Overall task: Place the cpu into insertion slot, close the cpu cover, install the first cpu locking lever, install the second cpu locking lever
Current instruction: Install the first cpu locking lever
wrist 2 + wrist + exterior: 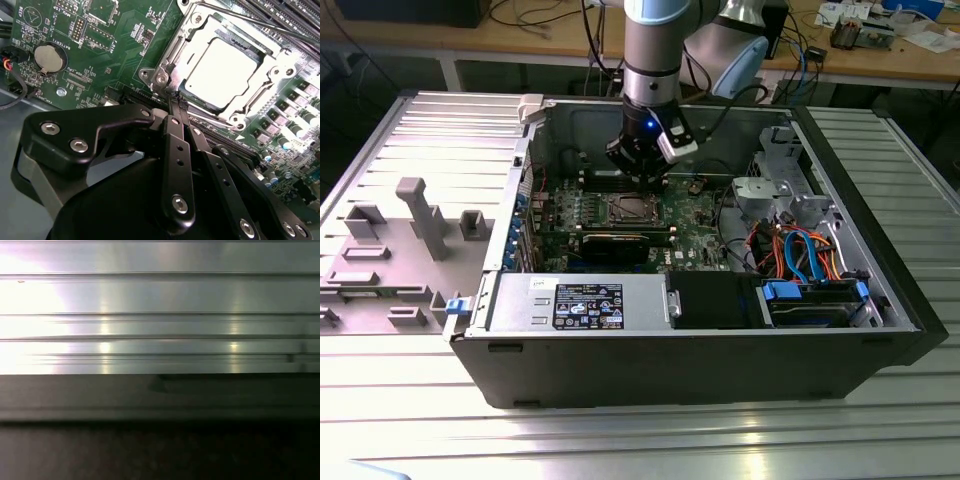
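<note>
The cpu (222, 70) lies in the insertion slot (150, 75), its silver top showing through the window of the cpu cover (272, 62), which lies flat over it. One thin locking lever (250, 22) runs along the far side of the cover, another (210, 117) along the side nearest the fingers. My gripper (176, 102) is shut, its tips together at the socket's corner by that nearer lever. No wire sits between the tips. In the exterior view my gripper (642, 178) hangs just above the socket (633, 208) inside the open computer case.
A black card (620, 245) stands just in front of the socket, memory slots (280, 15) behind it. A power supply (580, 303), a drive cage with cables (810, 260) and the case walls hem in the board. A grey fixture (420, 215) sits on the ribbed table (160, 295).
</note>
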